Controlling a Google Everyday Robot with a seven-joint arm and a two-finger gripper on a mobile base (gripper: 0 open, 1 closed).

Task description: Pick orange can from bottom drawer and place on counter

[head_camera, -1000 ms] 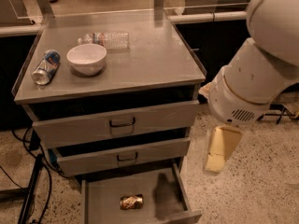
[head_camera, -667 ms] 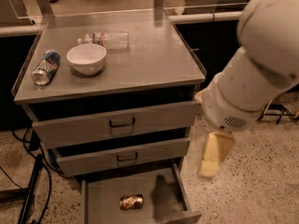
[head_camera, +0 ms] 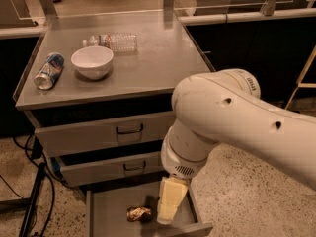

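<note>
Gripper (head_camera: 167, 214): pale block at the arm's end, hanging over the right half of the bottom drawer (head_camera: 106, 212); whether parted or closed does not show.
Orange can (head_camera: 139, 214): on its side on the drawer floor, near the front edge, just left of the gripper tip, not held.
Bottom drawer: pulled open.
Counter (head_camera: 158, 65): white bowl (head_camera: 92, 61) left of centre; blue-and-silver can (head_camera: 48, 71) lying at the left edge; clear plastic bottle (head_camera: 111, 41) lying near the back edge.

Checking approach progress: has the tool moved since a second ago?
Yes: the tool dropped from beside the middle drawer to over the bottom drawer, beside the orange can.
</note>
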